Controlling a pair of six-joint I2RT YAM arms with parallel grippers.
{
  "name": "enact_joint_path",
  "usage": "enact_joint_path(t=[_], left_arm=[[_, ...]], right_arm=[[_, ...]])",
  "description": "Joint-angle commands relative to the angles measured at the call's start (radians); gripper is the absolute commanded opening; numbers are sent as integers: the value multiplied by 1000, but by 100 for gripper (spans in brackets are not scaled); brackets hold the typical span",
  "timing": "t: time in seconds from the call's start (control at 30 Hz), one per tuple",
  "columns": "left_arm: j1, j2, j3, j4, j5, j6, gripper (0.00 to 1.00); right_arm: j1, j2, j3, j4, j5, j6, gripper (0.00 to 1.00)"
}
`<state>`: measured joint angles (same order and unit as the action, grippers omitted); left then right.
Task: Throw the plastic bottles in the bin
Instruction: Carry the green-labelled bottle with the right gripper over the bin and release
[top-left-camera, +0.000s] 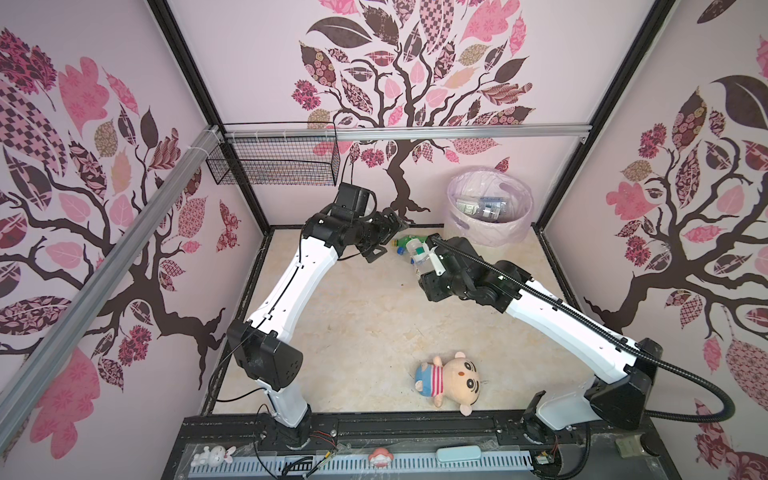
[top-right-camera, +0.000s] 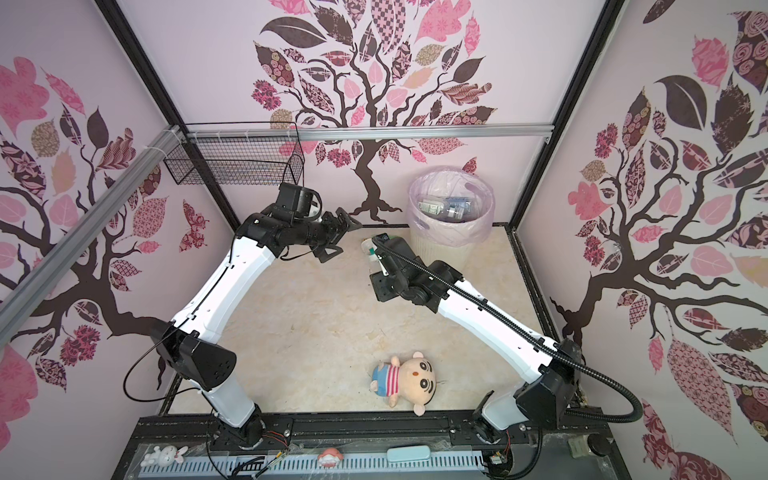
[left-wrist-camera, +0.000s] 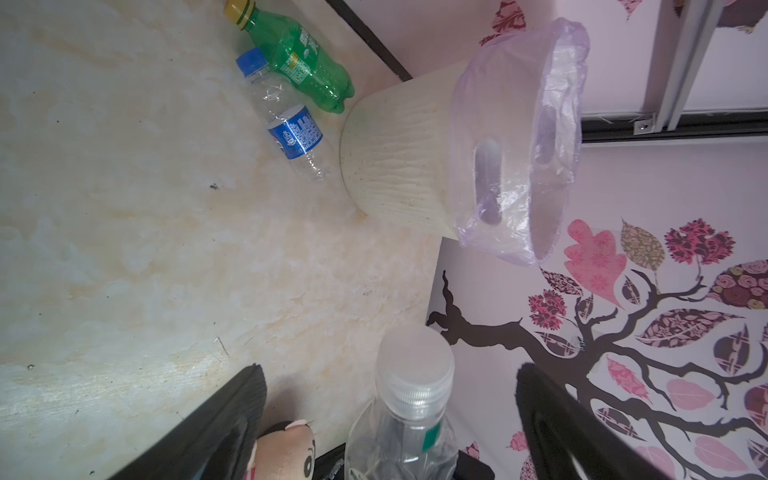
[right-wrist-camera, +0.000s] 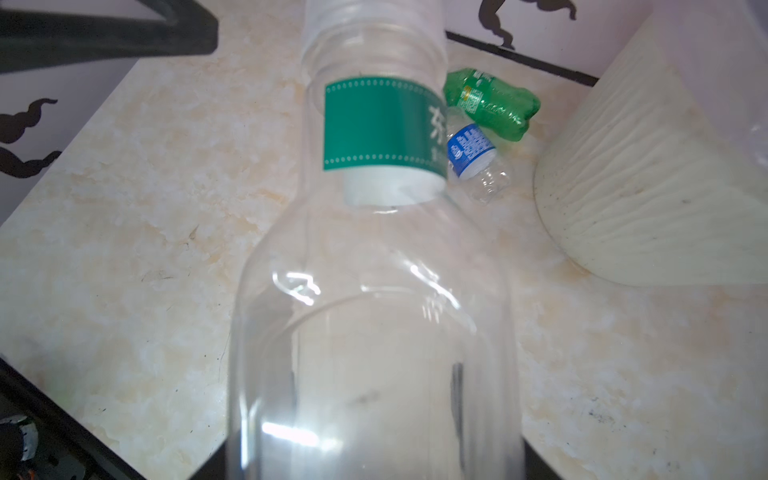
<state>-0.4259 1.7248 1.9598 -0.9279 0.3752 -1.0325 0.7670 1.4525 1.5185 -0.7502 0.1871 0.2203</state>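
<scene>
While the left gripper (top-left-camera: 391, 237) hung spread wide near the bin (top-left-camera: 486, 235), the right gripper (top-left-camera: 426, 259) clasped a clear bottle (top-left-camera: 417, 249); 2 bottles (left-wrist-camera: 291, 124) lay beside the bin.

With 12 o'clock at the back wall, seen from the middle of the table (top-left-camera: 353, 332): the bin (top-left-camera: 486, 235) stands at 1 o'clock, binned bottles (top-left-camera: 482, 208) inside. At the bin's 9 o'clock lie the rear bottle (left-wrist-camera: 303, 58), by the back edge, and the fore bottle (left-wrist-camera: 291, 124), touching it at its 6 o'clock. The held bottle (top-left-camera: 417, 253), in the right gripper (top-left-camera: 426, 262), hangs at the bin's 8 o'clock, the left gripper (top-left-camera: 388, 237) at that bottle's 10. The doll (top-left-camera: 457, 378) lies at 5 o'clock, the basket (top-left-camera: 274, 166) at 11.
</scene>
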Motion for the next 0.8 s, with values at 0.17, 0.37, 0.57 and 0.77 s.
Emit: enact_joint_path(t=[0.17,0.37,0.57,0.77], left_arm=[[-6,-56,38,36,-18,-20,97],[-35,-16,140,28,-23,-7,97],[-82,28,217,47,-15,-16,97],[-102,88,290,75,19,-67,97]], right_arm=[[-144,-5,185,-56,46,-4,53],[-228,34,363,-72,100,-34,52],[-259,76,578,-22,219,-33,54],[-260,148,813,58,311,-59,52]])
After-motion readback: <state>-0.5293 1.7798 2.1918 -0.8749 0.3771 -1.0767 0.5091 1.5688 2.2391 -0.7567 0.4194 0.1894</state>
